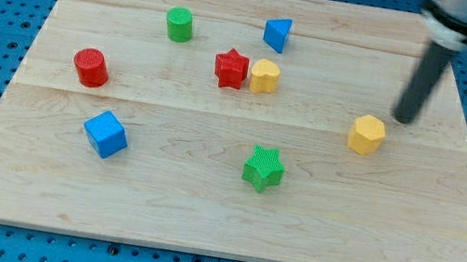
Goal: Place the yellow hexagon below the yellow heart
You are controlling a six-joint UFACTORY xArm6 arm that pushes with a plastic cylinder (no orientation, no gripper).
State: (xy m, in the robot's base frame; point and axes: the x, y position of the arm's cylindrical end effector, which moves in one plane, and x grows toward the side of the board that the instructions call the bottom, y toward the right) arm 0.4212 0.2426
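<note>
Pushing the yellow hexagon toward the view's left is judged to be the step in hand, since the yellow heart sits well apart from it, nearer the board's middle and touching the red star. My tip is seen just beside the hexagon, up and to the view's right of it, apparently not yet in contact; nothing is grasped, as a bare rod has nothing to clench.

For a clean push, the tip would best be brought squarely behind the hexagon's right face, so that the block travels left without spinning off. The line should be kept above the green star, and the push stopped with the hexagon under the heart, short of disturbing it or the red star.

The blue triangular block, green cylinder, red cylinder and blue cube lie clear of that path on the wooden board.

The rod's upper part is cut off at the view's top and blurred, but a gap shows that the tip does not yet touch the hexagon. The heart's shape is hard to make out at this size.
</note>
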